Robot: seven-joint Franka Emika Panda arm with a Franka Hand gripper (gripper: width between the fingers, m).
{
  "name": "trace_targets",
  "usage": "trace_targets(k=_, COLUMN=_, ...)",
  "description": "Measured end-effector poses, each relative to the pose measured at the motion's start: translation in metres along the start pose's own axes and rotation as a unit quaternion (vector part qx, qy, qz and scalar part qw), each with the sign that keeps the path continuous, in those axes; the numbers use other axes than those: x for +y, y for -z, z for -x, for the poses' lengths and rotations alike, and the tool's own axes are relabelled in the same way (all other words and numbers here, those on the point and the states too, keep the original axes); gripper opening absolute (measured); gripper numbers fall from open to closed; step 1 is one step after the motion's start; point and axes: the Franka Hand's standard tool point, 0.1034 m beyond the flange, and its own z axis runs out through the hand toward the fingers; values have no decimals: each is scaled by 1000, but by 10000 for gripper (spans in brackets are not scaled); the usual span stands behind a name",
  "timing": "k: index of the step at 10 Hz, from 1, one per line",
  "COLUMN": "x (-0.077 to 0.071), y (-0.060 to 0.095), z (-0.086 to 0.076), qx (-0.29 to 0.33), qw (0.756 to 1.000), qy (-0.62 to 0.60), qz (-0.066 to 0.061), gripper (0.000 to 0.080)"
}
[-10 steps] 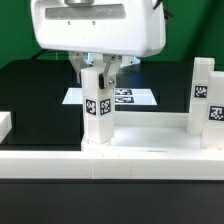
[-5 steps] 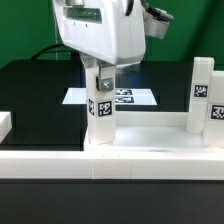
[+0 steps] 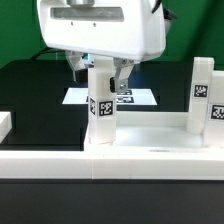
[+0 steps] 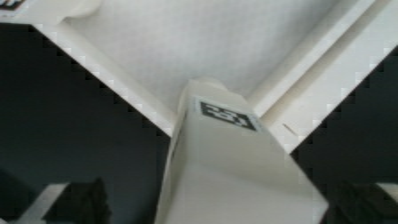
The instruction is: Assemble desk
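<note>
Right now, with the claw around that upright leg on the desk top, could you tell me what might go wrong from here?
1. The claw sits at the top of the upright leg; a sideways pull could tilt the leg in its corner socket on the desk top.
2. The pictures do not show whether the leg is fully seated, so opening now might leave it loose.
3. Two more legs stand at the exterior view's right; a wide swing could hit them.

Robotics lab bench, black table (image 3: pixel 30 85), green backdrop (image 3: pixel 15 30), tagged marker board (image 3: pixel 140 98)

No readable text; only black-and-white tags on legs (image 3: pixel 99 105), marker board (image 3: pixel 135 98).
</note>
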Motion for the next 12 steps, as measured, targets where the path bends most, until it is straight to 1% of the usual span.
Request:
trace_targets(k=1, x=-1, y=0, z=0, qx=2, qw=997, qy=72, qz=-1, gripper=647)
trace_targets(k=2, x=-2, y=0, z=1, qx=2, qw=995, qy=104, qz=0, gripper=647)
trace_targets(k=3, x=-2, y=0, z=1, qx=5, qw=983, qy=182, qz=9, gripper=649)
trace_targets(k=4, x=-2, y=0, z=1, qx=8, qw=965, qy=262, qz=22, gripper=649)
trace_targets(k=5, x=-3, y=-1, z=3, qx=7, qw=955, qy=294, qz=25, gripper=649)
trace_targets(k=6, x=-2, y=-1, z=2, qx=7, qw=936, qy=351, qz=33, gripper=649)
trace_targets(k=9, x=-1, y=0, z=2, qx=5, qw=892, qy=451, qz=39, gripper=649)
trace_targets(k=11, x=0, y=-1, z=2, qx=1, qw=862, qy=506, qz=40, gripper=649)
trace_targets(k=12, x=1, y=-1, z=2, qx=0, qw=852, qy=522, qz=40, gripper=649)
